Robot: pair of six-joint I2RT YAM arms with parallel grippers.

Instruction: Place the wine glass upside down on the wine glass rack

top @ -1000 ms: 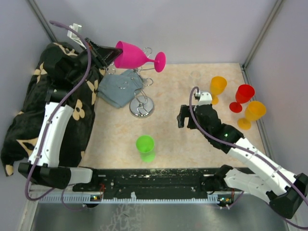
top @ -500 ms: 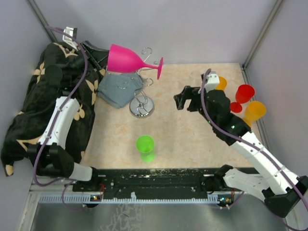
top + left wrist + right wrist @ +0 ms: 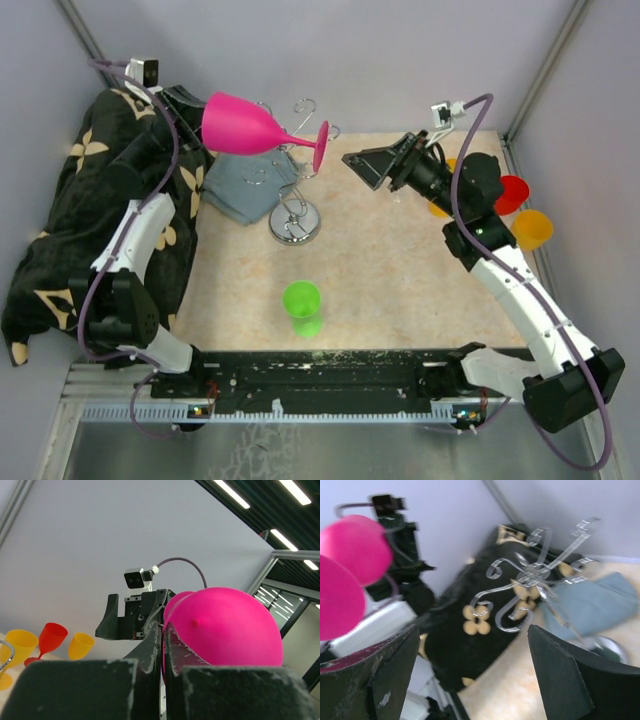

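Note:
A pink wine glass (image 3: 245, 128) is held on its side in the air, its foot (image 3: 322, 146) pointing right, next to the top of the wine glass rack. The rack is a silver wire stand with curled loops (image 3: 305, 105) and a round shiny base (image 3: 295, 225). My left gripper (image 3: 195, 115) is shut on the glass's rim; the left wrist view shows the jaws (image 3: 164, 630) pinching the pink bowl (image 3: 225, 625). My right gripper (image 3: 375, 165) is open and empty, raised to the right of the rack. Its wrist view (image 3: 475, 670) shows the rack (image 3: 535, 575) and the pink glass (image 3: 350, 580).
A grey-blue cloth (image 3: 245, 185) lies beside the rack's base. A black floral cloth (image 3: 70, 230) covers the left side. A green cup (image 3: 301, 300) stands front centre. A red glass (image 3: 508, 195) and an orange glass (image 3: 530, 230) stand at the right wall.
My left gripper has carried the pink glass up and a little left. My right arm has risen from the table and swung towards the rack, gripper open.

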